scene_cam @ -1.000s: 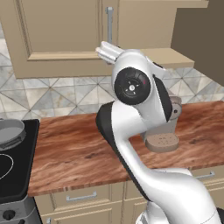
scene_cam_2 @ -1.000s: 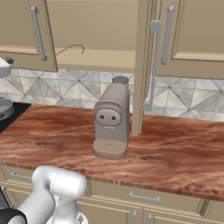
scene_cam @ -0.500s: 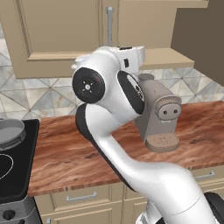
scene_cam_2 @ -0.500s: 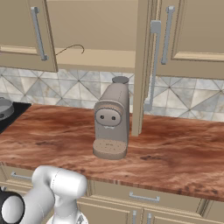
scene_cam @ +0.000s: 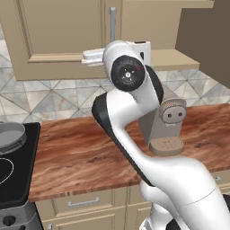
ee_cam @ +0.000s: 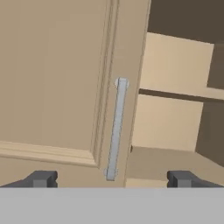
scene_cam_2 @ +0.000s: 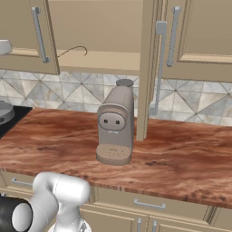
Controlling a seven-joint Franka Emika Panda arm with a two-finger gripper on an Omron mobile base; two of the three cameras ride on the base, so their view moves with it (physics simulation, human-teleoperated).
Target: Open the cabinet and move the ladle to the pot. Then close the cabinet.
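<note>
Two-finger gripper (ee_cam: 109, 178), dark tips spread wide and grasping nothing, raised toward the tan wall cabinet's (ee_cam: 52, 78) still-closed left door, seemingly lined up on its handle. Farther right, small dark ladle (scene_cam_2: 72, 50) on the open shelf; grey pot (scene_cam: 10, 135) far left.

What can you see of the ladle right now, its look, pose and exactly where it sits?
The ladle lies on the bottom shelf of the cabinet, in the half whose right-hand door is swung open. What shows is a thin, dark, curved handle arching up off the tan shelf board; its bowl is hidden behind the closed left door. Nothing else touches it, and the gripper, jaws open, faces the closed left door's silver handle instead.
</note>
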